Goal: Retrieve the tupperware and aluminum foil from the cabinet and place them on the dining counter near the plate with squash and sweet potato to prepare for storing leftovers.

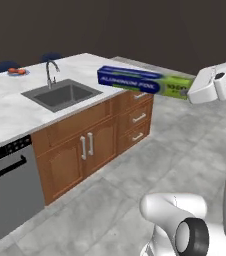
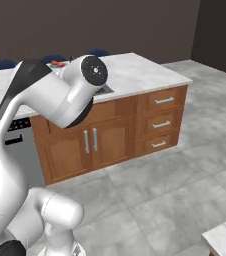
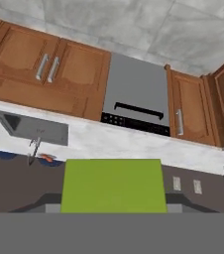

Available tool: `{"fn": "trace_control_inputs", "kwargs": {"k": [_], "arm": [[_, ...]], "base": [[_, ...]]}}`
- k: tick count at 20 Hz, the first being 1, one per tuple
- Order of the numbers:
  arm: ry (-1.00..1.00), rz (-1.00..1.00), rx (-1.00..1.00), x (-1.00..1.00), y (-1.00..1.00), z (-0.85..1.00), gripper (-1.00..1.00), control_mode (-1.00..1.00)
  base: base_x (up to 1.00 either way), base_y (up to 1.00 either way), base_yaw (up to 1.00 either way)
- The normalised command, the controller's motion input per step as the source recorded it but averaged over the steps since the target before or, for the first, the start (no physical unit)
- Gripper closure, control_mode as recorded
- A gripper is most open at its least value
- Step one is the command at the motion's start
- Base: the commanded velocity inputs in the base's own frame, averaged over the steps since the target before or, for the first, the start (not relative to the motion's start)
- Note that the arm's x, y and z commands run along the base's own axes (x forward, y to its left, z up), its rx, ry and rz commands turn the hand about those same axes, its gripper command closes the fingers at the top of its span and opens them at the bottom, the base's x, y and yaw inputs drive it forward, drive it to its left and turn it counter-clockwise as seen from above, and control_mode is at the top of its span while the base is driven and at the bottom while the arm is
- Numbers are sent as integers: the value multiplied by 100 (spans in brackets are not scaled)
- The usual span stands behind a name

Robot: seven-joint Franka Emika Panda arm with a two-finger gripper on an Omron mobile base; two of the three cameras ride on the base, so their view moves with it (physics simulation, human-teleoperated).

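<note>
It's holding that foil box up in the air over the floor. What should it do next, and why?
Probably carry the aluminum foil box on toward the plate at the far end of the dining counter. The hand grips the box's green end out over the floor, well short of the plate.

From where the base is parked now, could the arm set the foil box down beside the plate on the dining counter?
Probably not yet. The gripper holds the aluminum foil in the air off the near end of the dining counter, while the plate sits at the far edge beyond the sink. Nothing blocks the way; it looks too far.
</note>
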Motion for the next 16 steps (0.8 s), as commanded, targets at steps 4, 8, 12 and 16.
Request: {"fn": "trace_control_inputs", "kwargs": {"k": [4,8,12,16], "arm": [[0,0,0,0,0,0,100,100],[0,0,0,0,0,0,100,100],[0,0,0,0,0,0,100,100],[0,0,0,0,0,0,100,100]], "base": [[100,-35,-16],[100,-31,-31],[100,-14,-38],[100,-1,-40]]}}
